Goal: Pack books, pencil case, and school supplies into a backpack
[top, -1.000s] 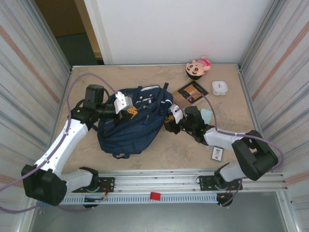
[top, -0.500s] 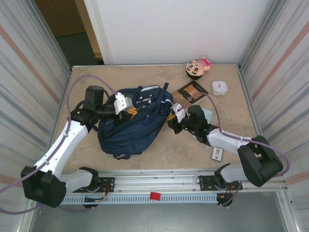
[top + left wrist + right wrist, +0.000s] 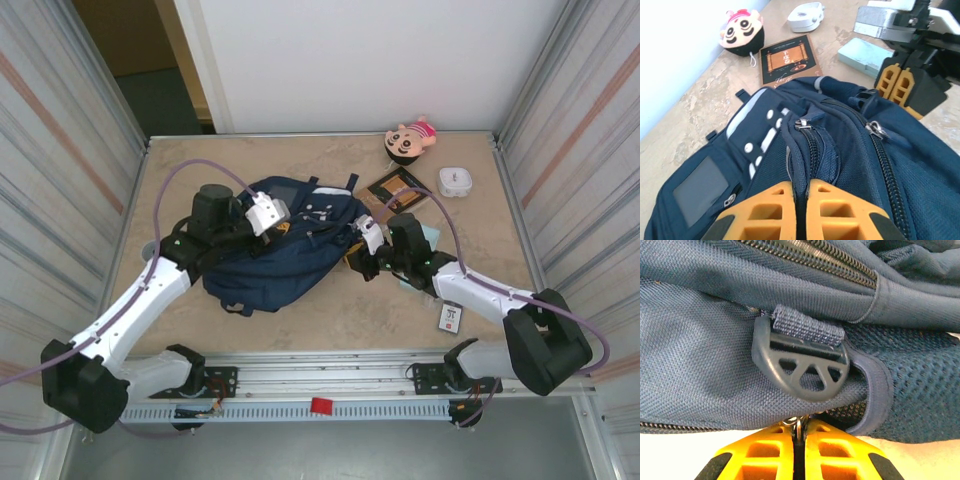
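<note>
While I am pinching a seam of the large navy blue fabric backpack (image 3: 855, 165) with the left gripper (image 3: 801, 200), the right gripper (image 3: 799, 442) is clamping one of its zipper pulls.

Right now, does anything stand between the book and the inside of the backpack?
Yes: the zippers on the backpack look closed, so no opening shows for the book. Nothing else lies between them.

Both the left arm (image 3: 130, 305) and the right arm (image 3: 480, 290) pair glossy black joint housings with white tube links. A purple cable (image 3: 185, 168) trails along each. The jaws have orange-yellow fingers (image 3: 765, 212) with triangular cut-outs, fixed to white blocks. The black bases (image 3: 190, 370) are bolted to a silver rail (image 3: 330, 362).
</note>
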You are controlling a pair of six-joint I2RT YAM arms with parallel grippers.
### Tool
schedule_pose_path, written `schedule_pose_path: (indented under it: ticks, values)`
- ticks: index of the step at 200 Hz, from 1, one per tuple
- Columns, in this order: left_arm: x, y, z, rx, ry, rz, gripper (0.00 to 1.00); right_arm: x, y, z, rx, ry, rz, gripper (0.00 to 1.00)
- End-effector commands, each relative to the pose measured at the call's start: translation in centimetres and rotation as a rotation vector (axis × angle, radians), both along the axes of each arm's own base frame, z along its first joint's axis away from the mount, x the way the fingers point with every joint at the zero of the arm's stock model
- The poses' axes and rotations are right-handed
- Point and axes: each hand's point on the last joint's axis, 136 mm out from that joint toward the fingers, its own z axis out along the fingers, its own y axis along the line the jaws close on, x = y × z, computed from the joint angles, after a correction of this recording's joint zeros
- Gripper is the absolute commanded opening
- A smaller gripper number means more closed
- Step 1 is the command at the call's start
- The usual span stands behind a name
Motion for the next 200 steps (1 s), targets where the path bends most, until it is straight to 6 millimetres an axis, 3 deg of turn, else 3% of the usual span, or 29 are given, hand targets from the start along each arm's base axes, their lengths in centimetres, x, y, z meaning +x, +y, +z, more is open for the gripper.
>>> schedule_pose_path:
  ticks: [1, 23, 72, 110, 135, 176, 200]
  values:
    - [3.1, 1.2, 1.2, -0.012, -0.09, 0.172, 0.0, -1.7, 2.0, 2.9, 0.091, 0.068, 0.08, 0.05]
    - [2.9, 0.6, 1.2, -0.025, -0.09, 0.164, 0.0, -0.9, 1.9, 2.8, 0.112, 0.132, 0.036, 0.04]
    - [3.2, 1.0, 1.1, -0.028, -0.071, 0.207, 0.0, -1.1, 3.5, 4.4, 0.213, 0.314, 0.057, 0.05]
    - [2.8, 0.9, 1.3, -0.046, -0.063, 0.197, 0.0, -0.4, 3.8, 3.9, 0.225, 0.471, 0.007, 0.12]
    - [2.7, 0.8, 1.7, -0.057, -0.073, 0.186, 0.0, 0.5, 3.1, 2.5, 0.182, 0.487, -0.057, 0.18]
    - [2.4, 1.1, 2.5, -0.052, -0.094, 0.187, 0.0, 2.0, 0.5, 0.5, 0.074, 0.456, -0.198, 0.4]
    - [2.4, 1.6, 3.1, -0.079, -0.086, 0.184, 0.0, 1.5, -0.6, 0.5, 0.042, 0.418, -0.2, 0.48]
